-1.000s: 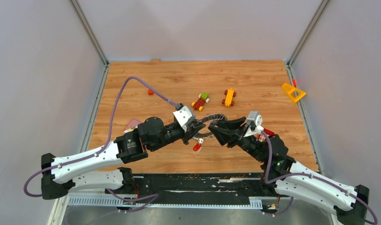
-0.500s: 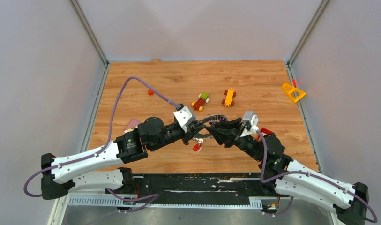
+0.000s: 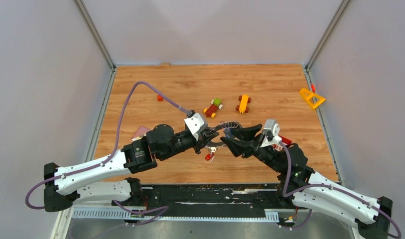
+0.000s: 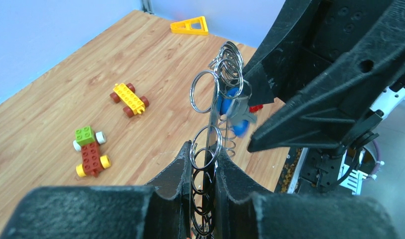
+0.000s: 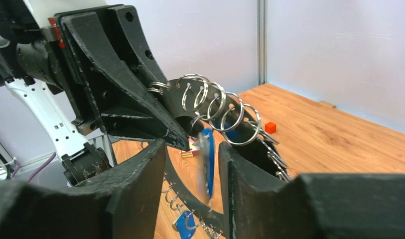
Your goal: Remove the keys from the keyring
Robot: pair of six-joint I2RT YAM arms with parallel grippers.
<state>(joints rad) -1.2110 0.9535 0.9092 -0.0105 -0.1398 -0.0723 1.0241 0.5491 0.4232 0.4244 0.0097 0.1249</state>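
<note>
1. Left end effector (image 4: pixel 202 152) is clamped on the edge of the keyring (image 4: pixel 210 119) — the ring is held upright above the counter (image 3: pixel 190 84).
2. Right end effector (image 5: pixel 191 145) has its fingers apart, straddling a blue key (image 5: pixel 206 154) on the ring — whether they touch it cannot be told.

The table (image 3: pixel 190 84) is showing warm brown wood grain in long planks. The left claw (image 4: pixel 202 155) and the right claw (image 5: pixel 193 149) are both showing matte black. The keyring (image 4: pixel 211 114) is matte black, with bright silver wire loops along its rim. The keys (image 5: pixel 206 158) are showing blue heads — one red-headed key (image 3: pixel 209 156) is standing out. One toy vehicle (image 3: pixel 243 103) is wearing yellow over dark red wheels; the other toy vehicle (image 3: pixel 213 107) is mixing red, green, yellow and white. The triangle (image 3: pixel 311 98) is glowing yellow — the small cube (image 3: pixel 160 98) orange-red.
</note>
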